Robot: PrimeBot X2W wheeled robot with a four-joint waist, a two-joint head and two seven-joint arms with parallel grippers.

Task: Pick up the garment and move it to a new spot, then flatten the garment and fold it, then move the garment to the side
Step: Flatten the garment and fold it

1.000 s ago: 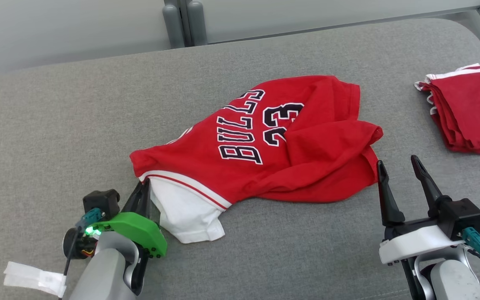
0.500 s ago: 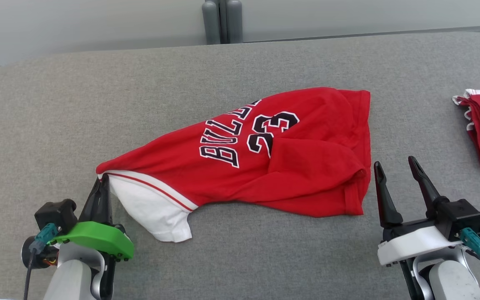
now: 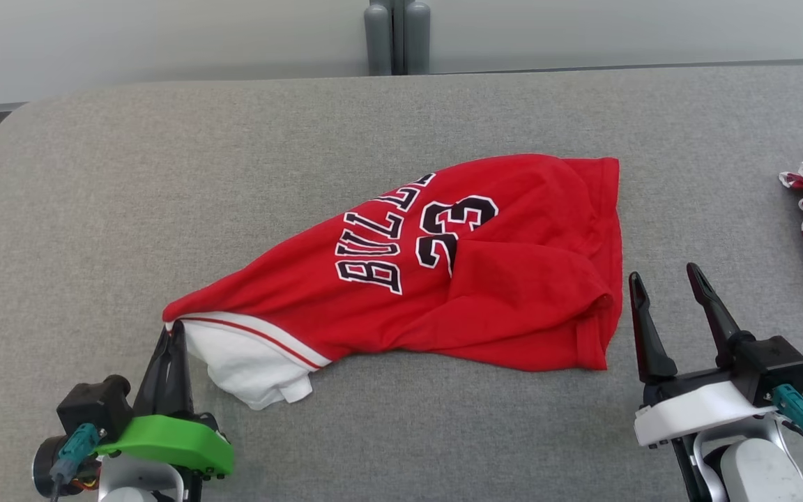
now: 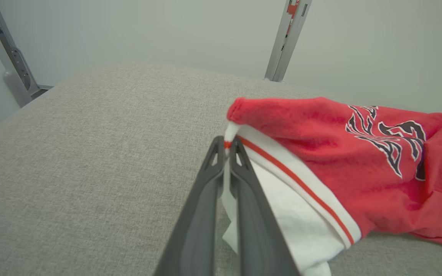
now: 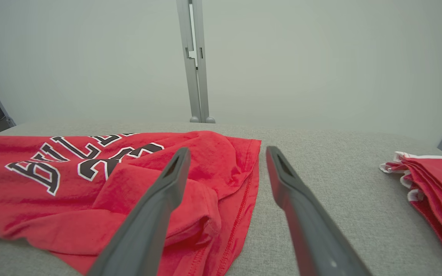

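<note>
Red garment [image 3: 485, 293] clamped by left end effector [image 3: 173, 332].

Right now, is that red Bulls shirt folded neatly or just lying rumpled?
Rumpled, not folded. The red jersey lies bunched and creased on the grey surface, while the left gripper pinches its white-trimmed corner.

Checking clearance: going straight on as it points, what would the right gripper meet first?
Likely bare grey tabletop beside the red jersey; the right gripper may graze its hem, depth unclear.

Head camera high over garment [image 3: 513, 307]; both wrist cameras low beside it.
</note>
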